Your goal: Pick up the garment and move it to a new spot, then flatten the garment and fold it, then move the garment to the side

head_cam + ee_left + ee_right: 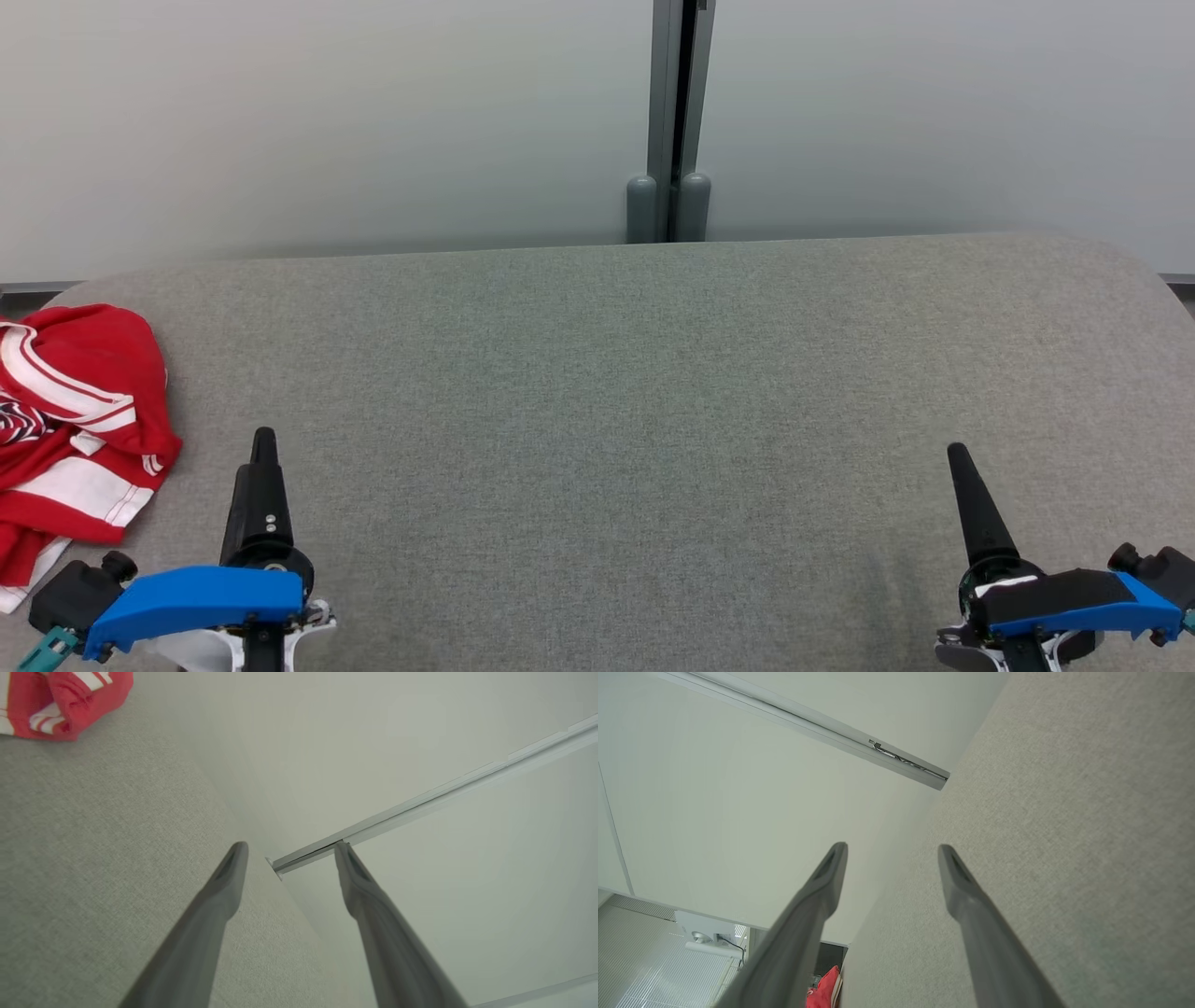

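Garment (84, 373) lies crumpled, its visible length running near-to-far.

- One red-and-white garment (75, 429).
- One grey fabric-covered table (607, 373).
- Two grippers, the left gripper (289, 851) and the right gripper (892, 851), each with two dark fingers (224, 891), four in all.
- Two pale wall panels (327, 112), with one grey post (680, 112) between them.
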